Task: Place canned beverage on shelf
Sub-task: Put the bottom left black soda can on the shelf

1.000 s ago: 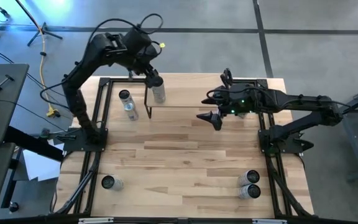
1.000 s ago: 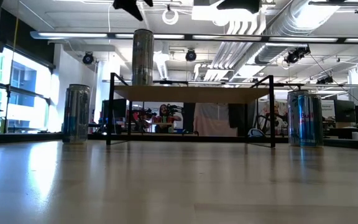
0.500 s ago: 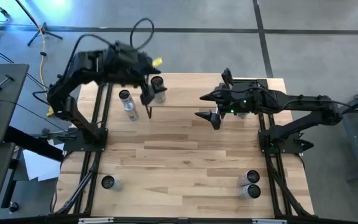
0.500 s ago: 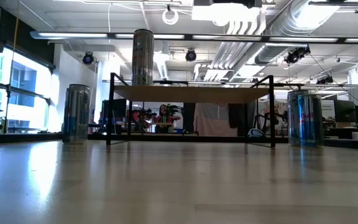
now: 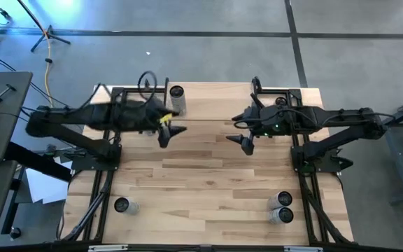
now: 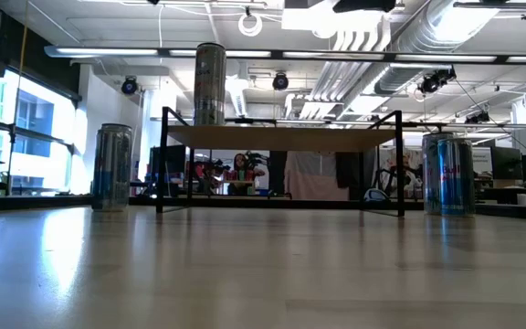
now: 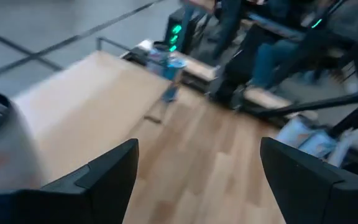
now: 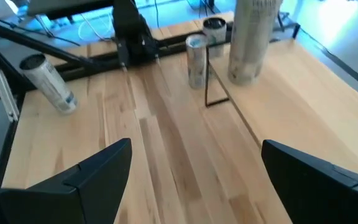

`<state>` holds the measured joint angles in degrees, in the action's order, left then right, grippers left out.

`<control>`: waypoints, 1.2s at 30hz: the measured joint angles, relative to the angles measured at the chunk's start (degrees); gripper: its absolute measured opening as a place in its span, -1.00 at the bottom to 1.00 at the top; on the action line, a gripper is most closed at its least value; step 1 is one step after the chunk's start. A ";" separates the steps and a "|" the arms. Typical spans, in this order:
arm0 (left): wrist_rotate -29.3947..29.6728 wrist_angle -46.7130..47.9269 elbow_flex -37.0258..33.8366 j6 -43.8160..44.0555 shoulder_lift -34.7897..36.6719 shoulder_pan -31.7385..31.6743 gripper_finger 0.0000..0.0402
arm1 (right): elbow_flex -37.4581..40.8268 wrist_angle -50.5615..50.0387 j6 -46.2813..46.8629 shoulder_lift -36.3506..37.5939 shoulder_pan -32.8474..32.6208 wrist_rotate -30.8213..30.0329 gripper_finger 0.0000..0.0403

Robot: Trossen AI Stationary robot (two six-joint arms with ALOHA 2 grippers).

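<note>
A: Look at your left gripper (image 5: 171,132). A second ago it stood right over the can (image 5: 177,99) at the shelf's (image 6: 272,138) left end; now the arm has swung down and away, and the can stands alone.

B: So the can is let go?

A: Yes. In the low view the can (image 6: 210,85) stands upright on the board, near its left corner, with nothing touching it. You can take that placing as done, I judge.

B: And the fingers?

A: Spread apart, holding nothing. In the left wrist view the two dark fingers (image 7: 107,177) frame bare wood.

B: Where does the can sit relative to that gripper now?

A: Behind it and a little to one side, toward the table's far edge, near but clear of it. The wrist view catches only a grey blur at the frame's edge, which may be the can; you cannot tell for sure.

B: The right gripper (image 5: 243,139)?

A: It hovers over the table in front of the shelf's other end, fingers spread and empty, well apart from the can. It has edged only slightly over the last second.
</note>
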<state>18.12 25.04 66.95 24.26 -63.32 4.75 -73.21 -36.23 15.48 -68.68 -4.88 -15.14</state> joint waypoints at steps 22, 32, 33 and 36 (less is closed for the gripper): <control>9.73 -31.92 -30.50 -8.73 3.23 4.39 -0.02 | 20.52 11.48 17.07 13.97 -1.49 -3.28 -0.13; 18.25 -35.32 -30.31 -0.22 -4.86 2.96 -0.94 | 16.98 10.65 11.64 13.22 -1.40 -4.92 -0.93; 21.20 -34.84 -29.86 0.34 -5.61 3.33 -0.94 | 16.97 10.17 12.13 13.20 -1.26 -5.81 -0.93; 28.51 -35.08 -28.33 1.08 -7.19 4.72 -0.99 | 16.96 8.67 12.35 13.17 -0.61 -6.38 -0.99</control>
<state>46.64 -10.04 38.63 25.34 -70.51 9.47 -56.25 -27.56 27.84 -55.51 -5.49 -21.52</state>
